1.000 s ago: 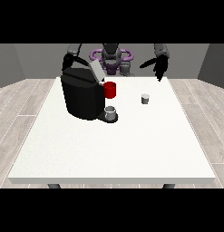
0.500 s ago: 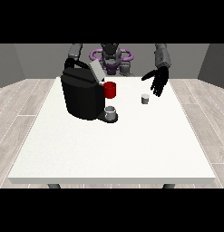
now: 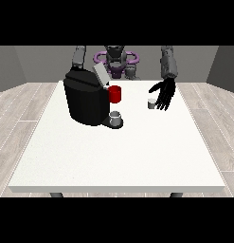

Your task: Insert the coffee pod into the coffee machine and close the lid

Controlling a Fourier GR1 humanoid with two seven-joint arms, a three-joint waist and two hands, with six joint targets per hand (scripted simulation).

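One hand was in sight — the one at the view's right — and it hung just beside the coffee pod, fingers spread and pointing down, holding nothing. The pod, a small pale cup, stood upright on the white table, to the view's left of that hand and right at the thumb's side; whether the thumb touched it could not be told. The other arm reached down behind the coffee machine at the view's left, and its hand was hidden there.

The machine stood well apart from the pod, further toward the view's left, with its lid tilted up and open. A red part showed at its front and a small grey cup sat on its base.

The coming move seemed to turn on one thing: the pod lay between the open hand and the machine, so the hand at the view's right was plainly the nearer one. It probably needed to shift a little toward the view's left and close around the pod's upright sides — the pod was not yet grasped, and the lid remained to be shut
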